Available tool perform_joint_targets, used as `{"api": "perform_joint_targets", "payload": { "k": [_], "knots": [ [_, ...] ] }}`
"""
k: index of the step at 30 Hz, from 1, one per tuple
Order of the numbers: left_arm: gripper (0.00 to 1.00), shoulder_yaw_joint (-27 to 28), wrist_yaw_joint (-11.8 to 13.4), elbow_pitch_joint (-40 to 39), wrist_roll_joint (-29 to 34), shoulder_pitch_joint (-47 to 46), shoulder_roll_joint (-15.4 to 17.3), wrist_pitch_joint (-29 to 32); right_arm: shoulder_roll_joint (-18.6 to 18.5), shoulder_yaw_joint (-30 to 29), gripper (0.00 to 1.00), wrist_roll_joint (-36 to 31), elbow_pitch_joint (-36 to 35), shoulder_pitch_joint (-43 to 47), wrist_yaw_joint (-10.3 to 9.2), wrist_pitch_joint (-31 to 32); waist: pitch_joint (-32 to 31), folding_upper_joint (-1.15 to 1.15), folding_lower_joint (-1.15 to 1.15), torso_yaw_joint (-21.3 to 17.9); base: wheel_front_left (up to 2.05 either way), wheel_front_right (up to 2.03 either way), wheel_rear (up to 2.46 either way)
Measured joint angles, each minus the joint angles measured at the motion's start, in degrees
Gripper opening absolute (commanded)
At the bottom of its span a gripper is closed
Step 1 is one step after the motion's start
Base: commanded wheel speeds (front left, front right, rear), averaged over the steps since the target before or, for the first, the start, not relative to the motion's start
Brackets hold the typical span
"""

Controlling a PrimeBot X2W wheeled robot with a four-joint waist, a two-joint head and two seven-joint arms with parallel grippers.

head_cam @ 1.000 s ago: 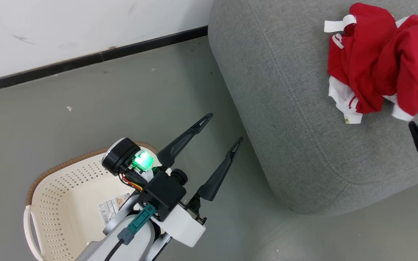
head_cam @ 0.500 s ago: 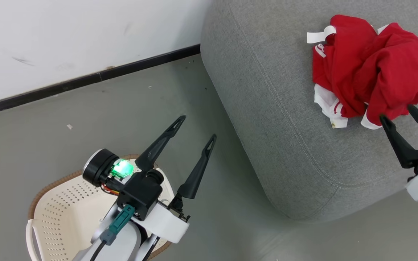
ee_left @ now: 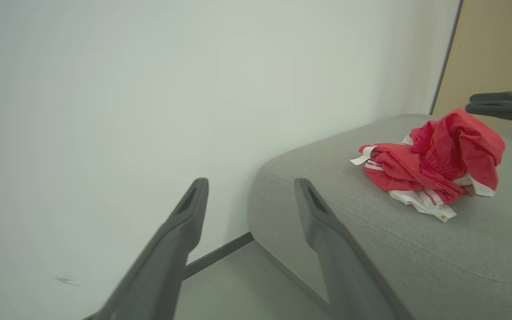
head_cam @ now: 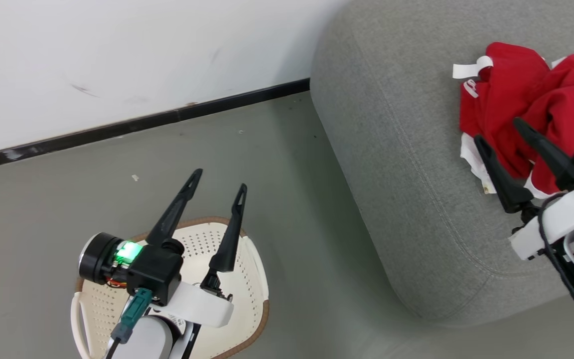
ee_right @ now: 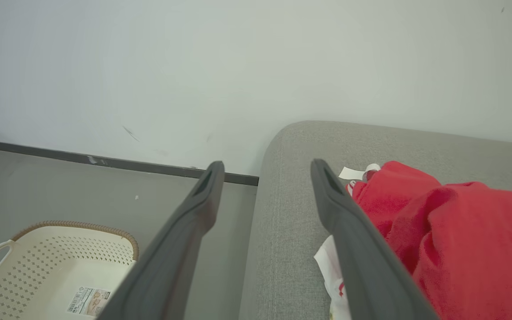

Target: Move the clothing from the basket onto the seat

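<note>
Laundry basket point(head_cam: 249, 271) sits at my lower left on the grey floor point(head_cam: 292, 199), cream with perforated walls and a brown woven-look rim. From the right wrist I can see a paper label point(ee_right: 88, 300) lying on its bottom. My left tool point(head_cam: 219, 179) hangs above the basket with its two dark fingers spread wide and nothing between them, tips aimed toward the black baseboard point(head_cam: 142, 122) under the white wall point(head_cam: 117, 55). A green light point(head_cam: 126, 252) glows on that wrist. Further right, well apart from the basket, the grey fabric sofa point(head_cam: 406, 174) rises from the floor, its rounded corner and stitched seam toward me. The red garments point(head_cam: 506, 94) lie bunched in one heap on the sofa cushion, with white trim poking out at the near edge and a white tag point(head_cam: 471, 68) sticking out at the far left of the heap. At the far right my right tool point(head_cam: 497, 129) points at the heap with its fingers spread wide, gripping nothing. In the head view its tips overlap the red cloth, while the left wrist view shows those fingers point(ee_left: 505, 103) raised just past the top of the heap, so I cannot tell whether they touch it.
</note>
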Motion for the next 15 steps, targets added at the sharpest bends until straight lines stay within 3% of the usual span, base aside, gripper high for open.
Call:
{"api": "perform_joint_targets", "payload": {
  "k": [15],
  "knots": [
    [1.00, 5.81, 6.58, 2.74, -0.02, 5.98, 1.26, -0.67, 10.83, -2.54, 1.00, -9.96, 2.37, 0.88, 0.00, -6.36, -3.22, 0.00, 0.00, 5.96, 0.00, 0.00, 0.00]
  ]
}}
